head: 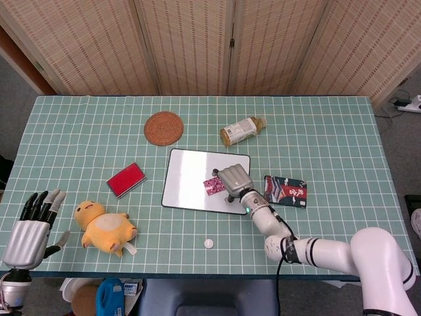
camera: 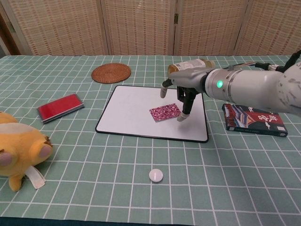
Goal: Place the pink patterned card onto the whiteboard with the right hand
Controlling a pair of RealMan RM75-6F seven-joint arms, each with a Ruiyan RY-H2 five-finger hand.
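R hand point(camera: 181, 96) is over the whiteboard point(camera: 134, 110), fingers pointing down, open by the right edge of the pink card point(camera: 165, 112). Card lies on the board's right-centre, roughly flat. Holding by one edge made sense: it left the rest of the card free to lie down flat, and the fingers could let go w/o dragging it. Judgement: placement step is nearly done, what's left is lifting clear. Risk: card sticks to a fingertip or slides on the slick board as the hand comes off.

L hand point(head: 29, 227) is at the near-left table point(head: 329, 131) corner, fingers spread, holding nothing, well apart from the work, prob. parked since the task is R-hand only.

Other stuff: dark box point(camera: 254, 120) just right of the board, has white characters on it, too small to read. Bottle point(camera: 189, 70) lying on its side behind the board, label unreadable. Red case point(camera: 60, 107) left of board, no visible writing. Woven coaster point(camera: 111, 73) at back, yellow plush point(camera: 19, 148) near-left, small white disc point(camera: 155, 175) in front of the board.
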